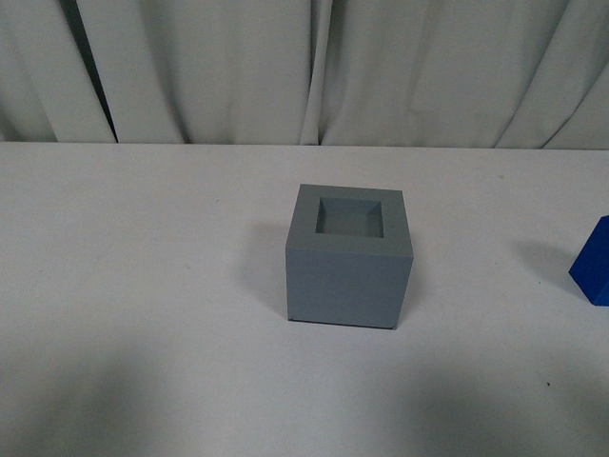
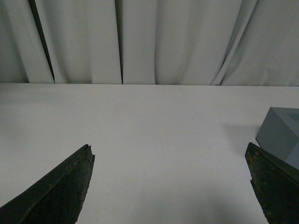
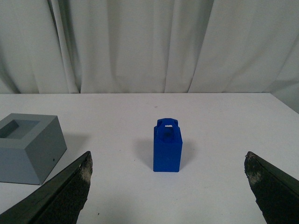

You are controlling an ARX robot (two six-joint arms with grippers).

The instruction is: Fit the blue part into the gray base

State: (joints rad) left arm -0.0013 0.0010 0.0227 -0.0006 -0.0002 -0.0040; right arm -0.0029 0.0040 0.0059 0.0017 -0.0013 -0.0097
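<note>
Gray base [image 1: 349,257]: cube, mid-desk [image 1: 143,286], square hole facing up.
Blue part [image 3: 167,149]: upright on desk, loop handle on top; right of base, well apart, cut by right edge of front view.
Right gripper [image 3: 168,156]: spread wide, grasping nothing; blue part ahead, centred between fingers, untouched.
Left gripper [image 2: 169,149]: spread wide, grasping nothing; base corner near one finger.
Far side: white curtain [image 1: 238,67].
</note>
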